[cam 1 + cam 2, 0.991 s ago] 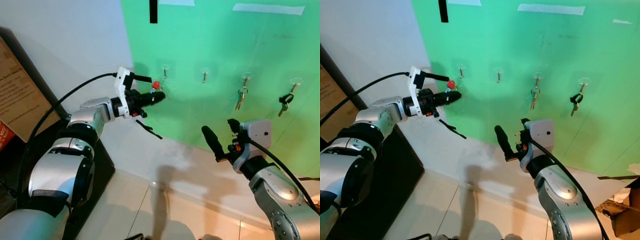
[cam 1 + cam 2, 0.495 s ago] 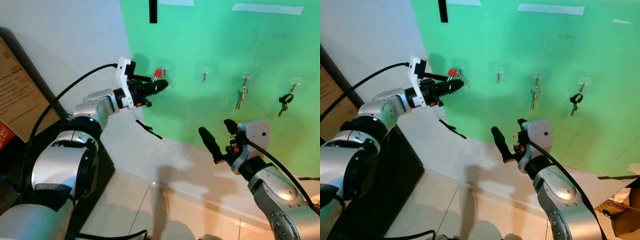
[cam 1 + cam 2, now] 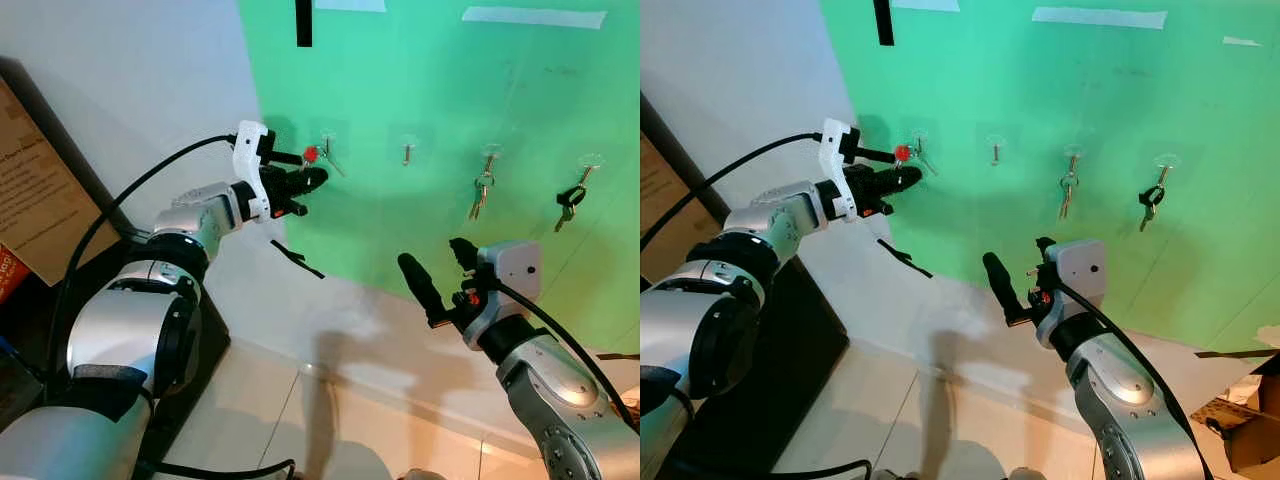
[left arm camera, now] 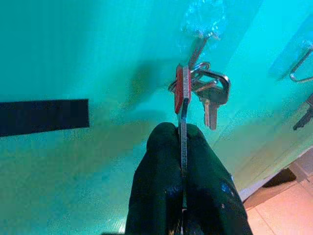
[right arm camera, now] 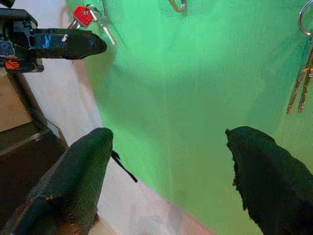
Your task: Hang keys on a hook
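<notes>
Since the left wrist camera looks straight down the black fingers, most of the left pincer [image 4: 182, 147] is just a dark blob, but you can see it's pinched tight on a flat metal key, holding the bunch of keys with the red plastic head [image 4: 183, 88] up against the green wall panel [image 3: 440, 90]. The key ring sits right at the leftmost small metal hook [image 4: 198, 46] on its clear sticky pad; whether the ring is actually over the hook is hard to make out, the pad is blurry and the keys overlap it. From the head views, the red head [image 3: 311, 154] is just beside that hook [image 3: 329, 143], with the pincer right below and left of it.

The right pincer [image 5: 168, 142] hovers well apart from the wall, fingers spread wide, nothing in them.

Along the panel there's a bare second hook [image 3: 408, 152], then a silver key bunch [image 3: 482, 192] hanging on the third, and a dark key bunch [image 3: 570, 203] on the fourth. A black tape strip [image 3: 304, 22] sits up top, cut off by the frame edge. A brown cardboard sign [image 3: 30, 190] leans on the far left, also partly cropped.
</notes>
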`<state>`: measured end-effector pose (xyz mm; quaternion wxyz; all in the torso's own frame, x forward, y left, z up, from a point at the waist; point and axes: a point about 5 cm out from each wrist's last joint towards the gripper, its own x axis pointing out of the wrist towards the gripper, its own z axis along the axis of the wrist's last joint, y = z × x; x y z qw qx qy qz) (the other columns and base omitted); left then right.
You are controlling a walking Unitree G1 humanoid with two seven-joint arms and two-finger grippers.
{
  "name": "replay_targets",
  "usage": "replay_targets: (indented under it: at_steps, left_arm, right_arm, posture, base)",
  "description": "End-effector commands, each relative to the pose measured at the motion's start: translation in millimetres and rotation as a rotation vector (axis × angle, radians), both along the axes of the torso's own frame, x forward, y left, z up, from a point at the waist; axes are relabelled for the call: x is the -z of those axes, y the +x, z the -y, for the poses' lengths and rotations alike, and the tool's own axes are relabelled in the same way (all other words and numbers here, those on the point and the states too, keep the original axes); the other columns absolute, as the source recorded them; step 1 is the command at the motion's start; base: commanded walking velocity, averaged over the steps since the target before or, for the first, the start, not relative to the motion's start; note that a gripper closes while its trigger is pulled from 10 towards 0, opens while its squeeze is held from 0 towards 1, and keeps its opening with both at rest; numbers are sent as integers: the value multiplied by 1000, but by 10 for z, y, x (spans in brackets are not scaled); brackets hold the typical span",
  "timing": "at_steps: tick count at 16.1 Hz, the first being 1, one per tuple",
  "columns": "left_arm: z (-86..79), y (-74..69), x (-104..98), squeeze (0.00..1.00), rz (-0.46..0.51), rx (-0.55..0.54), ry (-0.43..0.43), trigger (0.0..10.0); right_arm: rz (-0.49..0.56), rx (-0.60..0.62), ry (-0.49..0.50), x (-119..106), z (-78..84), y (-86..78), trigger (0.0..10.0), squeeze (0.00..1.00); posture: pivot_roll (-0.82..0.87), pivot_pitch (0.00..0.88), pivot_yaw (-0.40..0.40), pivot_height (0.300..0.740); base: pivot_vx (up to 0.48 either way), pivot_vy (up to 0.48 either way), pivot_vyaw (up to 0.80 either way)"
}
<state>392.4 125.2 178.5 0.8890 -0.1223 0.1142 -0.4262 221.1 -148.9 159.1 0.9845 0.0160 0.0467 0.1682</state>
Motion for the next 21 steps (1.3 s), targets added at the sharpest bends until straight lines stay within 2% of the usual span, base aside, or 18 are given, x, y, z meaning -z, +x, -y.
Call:
replay_targets:
  at_steps: [1, 6, 8, 10, 11, 12, 14, 15, 16, 18, 21]
  left_arm:
    - [-13, -6, 23, 0, -15, 8, 29, 10000]
    - [-60, -34, 80, 0, -24, 27, 59, 10000]
    - [-92, -57, 117, 0, -22, 55, 96, 10000]
    - [-134, -82, 177, 0, 9, 72, 178, 10000]
    - [-138, -78, 175, 0, 21, 65, 187, 10000]
    - [-146, -63, 151, 0, 74, 47, 215, 10000]
    - [-146, -56, 154, 0, 147, 45, 325, 10000]
    - [-144, -39, 160, 0, 195, 16, 411, 10000]
    - [-147, -31, 158, 0, 225, -3, 450, 10000]
    - [-139, 1, 107, 0, 273, -69, 431, 10000]
    - [-124, -12, 140, 0, 271, -64, 426, 10000]
  right_arm:
    - [4, -9, 16, -30, -29, -4, 10000, 0]
    - [4, -7, 14, -26, -37, 19, 10000, 0]
    - [7, -5, 12, -28, -34, 36, 10000, 0]
    - [10, -1, 8, -27, -36, 49, 10000, 0]
    - [10, 0, 8, -27, -36, 53, 10000, 0]
    - [12, 4, 9, -28, -34, 58, 10000, 0]
    - [13, 10, 9, -26, -32, 66, 10000, 0]
    - [14, 11, 8, -25, -33, 74, 10000, 0]
    - [14, 11, 8, -25, -34, 77, 10000, 0]
    - [17, 13, 6, -27, -34, 84, 10000, 0]
    - [19, 18, 5, -27, -29, 85, 10000, 0]
  posture:
    - [-204, 0, 149, 740]
    - [-194, 0, 143, 740]
    - [-188, 0, 141, 740]
    - [-186, 0, 140, 740]
    - [-183, 0, 140, 740]
    - [-183, 0, 140, 740]
    - [-179, 0, 139, 740]
    - [-179, 0, 139, 740]
    - [-178, 0, 139, 740]
    - [-181, 0, 142, 740]
    - [-181, 0, 145, 740]
  base:
    - [0, 0, 0]
    - [0, 0, 0]
    - [0, 0, 0]
    - [0, 0, 0]
    - [0, 0, 0]
    - [0, 0, 0]
    - [0, 0, 0]
    - [0, 0, 0]
    - [0, 0, 0]
    - [0, 0, 0]
    - [0, 0, 0]
